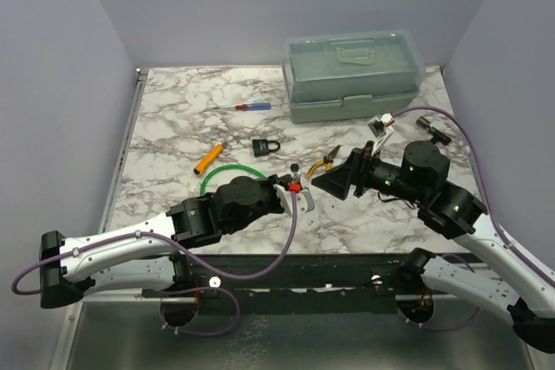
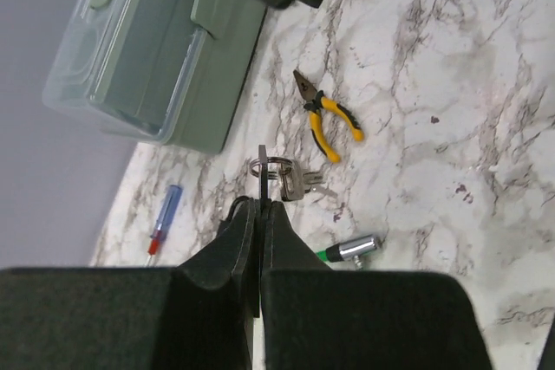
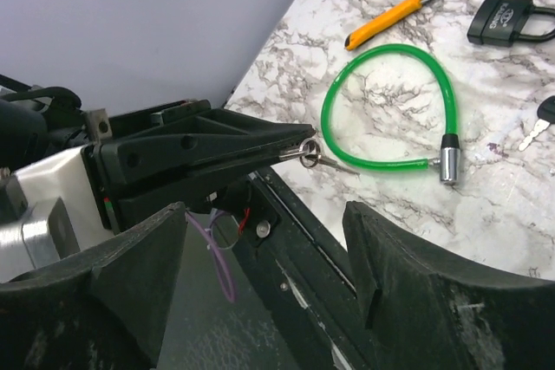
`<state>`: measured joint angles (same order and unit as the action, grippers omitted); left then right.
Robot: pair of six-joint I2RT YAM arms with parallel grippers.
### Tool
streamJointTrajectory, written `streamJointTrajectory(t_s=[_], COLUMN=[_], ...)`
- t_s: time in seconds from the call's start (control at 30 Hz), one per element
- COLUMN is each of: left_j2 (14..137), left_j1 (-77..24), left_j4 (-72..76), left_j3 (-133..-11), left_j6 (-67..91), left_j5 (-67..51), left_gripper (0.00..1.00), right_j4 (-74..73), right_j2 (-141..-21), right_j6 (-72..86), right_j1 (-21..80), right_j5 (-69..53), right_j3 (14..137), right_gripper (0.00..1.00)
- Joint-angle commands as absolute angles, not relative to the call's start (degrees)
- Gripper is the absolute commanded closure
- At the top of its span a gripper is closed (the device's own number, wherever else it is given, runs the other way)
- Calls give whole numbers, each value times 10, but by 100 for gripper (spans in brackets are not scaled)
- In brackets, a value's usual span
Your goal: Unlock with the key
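While the left gripper (image 2: 260, 204), clamped shut on a key ring (image 2: 276, 166), holds it raised, apparently for transfer to the wide-open, empty right gripper (image 3: 264, 224) facing it, the key (image 3: 541, 120) lies on the table (image 3: 486, 231) between padlock (image 3: 512, 22) and green cable lock (image 3: 448, 165).

I see a marble-patterned tabletop (image 1: 173, 127) boxed in by plain lavender-grey walls (image 1: 260, 6), the back one well ahead of the right gripper (image 1: 323, 181). Light is soft and even, shadows faint.
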<state>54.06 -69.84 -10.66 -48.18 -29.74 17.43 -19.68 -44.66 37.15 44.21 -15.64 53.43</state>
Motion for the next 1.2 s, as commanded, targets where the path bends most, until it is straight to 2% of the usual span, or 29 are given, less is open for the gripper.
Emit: streamJointTrajectory(t_s=[0.0,0.33,0.67,0.8,1.03,1.17], left_j2=[530,499,424,392,371,377], left_j1=[-711,-719,-721,-721,-721,-721], left_j4=[-105,-20,41,52,58,70], left_j3=[-465,-397,-341,-311,-291,-287], left_j6=[-426,-527,-592,-666,-725,-740], left_j5=[207,182,118,78,44,40], left_gripper=[100,100,100,100,100,100], right_j4=[-208,-182,-160,-142,-144,-122], right_j2=[-464,-548,-596,-609,-606,-613], right_j6=[382,475,481,483,490,505], right_j1=[446,446,445,445,445,445], right_j5=[-190,-231,-282,-320,-321,-346], right_j3=[537,548,571,574,593,581], right_gripper=[23,36,43,44,44,49])
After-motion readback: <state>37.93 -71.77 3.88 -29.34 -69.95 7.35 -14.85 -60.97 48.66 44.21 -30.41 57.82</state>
